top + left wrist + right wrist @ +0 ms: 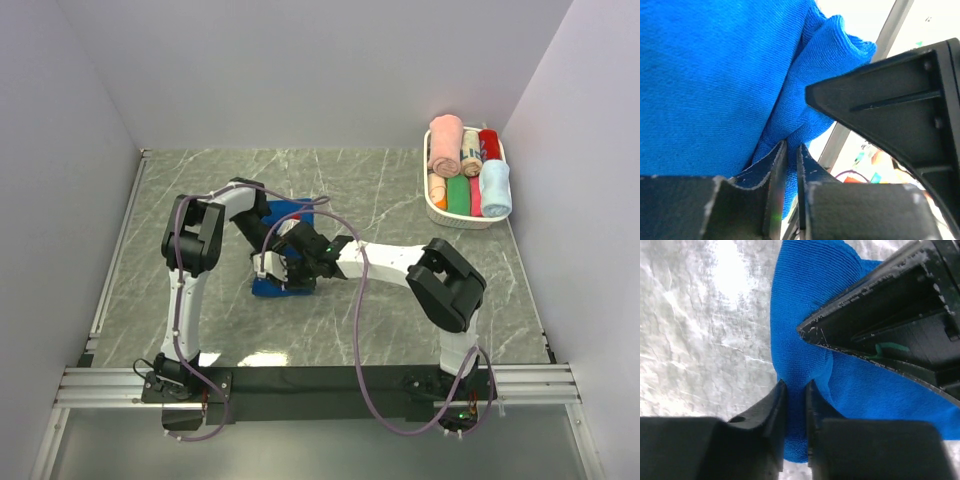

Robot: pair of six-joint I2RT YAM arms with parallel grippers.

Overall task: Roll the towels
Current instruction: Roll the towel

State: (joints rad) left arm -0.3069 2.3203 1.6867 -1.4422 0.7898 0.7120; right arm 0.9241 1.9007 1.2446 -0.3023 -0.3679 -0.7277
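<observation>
The royal blue towel point(275, 288) lies partly folded on the marble table point(380, 190) in the middle of the top view. My left gripper point(278, 270) is shut on a bunched fold of it; the left wrist view shows the jaws point(792, 150) pinching the blue terry cloth point(715, 75). My right gripper point(300, 255) is shut on another fold right beside it, with cloth point(805, 315) squeezed between its jaws point(796, 390). The two grippers almost touch. The pale sky blue towel point(495, 188) lies rolled in the white basket point(462, 217) at the back right.
The basket also holds rolled pink point(445, 145), red point(489, 142) and green point(458, 194) towels. White walls close the table in at the back and on both sides. A metal rail point(120, 240) runs along the left edge.
</observation>
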